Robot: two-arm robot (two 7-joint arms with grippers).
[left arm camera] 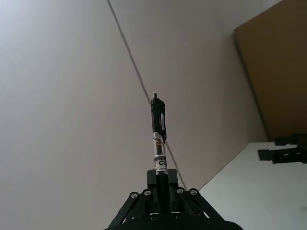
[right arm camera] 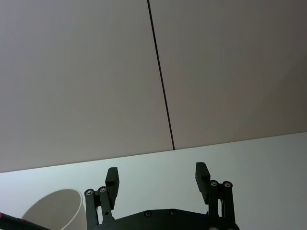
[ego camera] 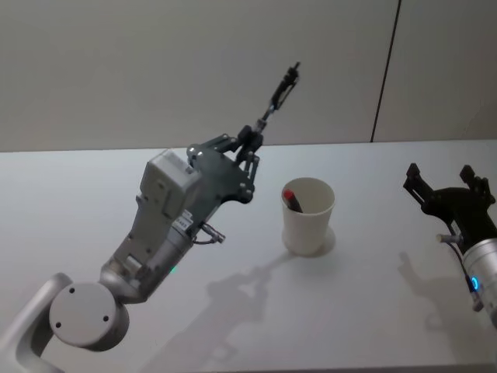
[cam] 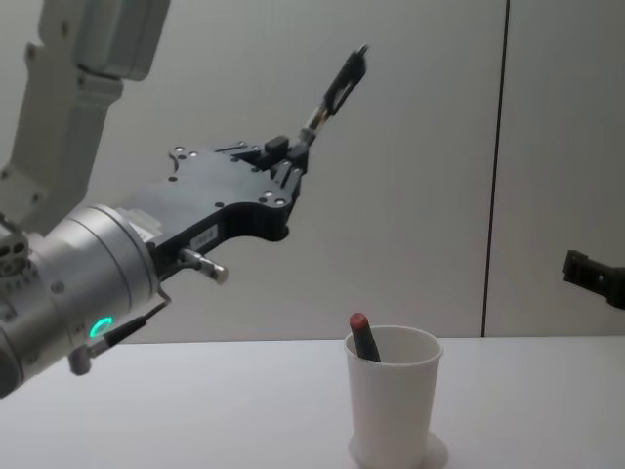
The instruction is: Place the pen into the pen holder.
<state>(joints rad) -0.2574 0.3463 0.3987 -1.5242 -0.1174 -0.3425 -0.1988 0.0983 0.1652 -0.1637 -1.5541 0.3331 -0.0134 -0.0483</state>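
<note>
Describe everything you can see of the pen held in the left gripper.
The pen is a slim click type. It has a black upper body with a clip, a small metal button at its tip, and a clear barrel below with a white printed label. Its lower end is clamped between the shut jaws of the left gripper, and nothing else touches it. It points up and away at a tilt, in the air, left of and higher than the white pen holder.

Item count: three objects, two kinds.
One black clear-barrelled ballpoint pen (left arm camera: 158, 136), one red-capped dark pen (cam: 364, 338), one plain white tapered paper cup (cam: 393, 410).
</note>
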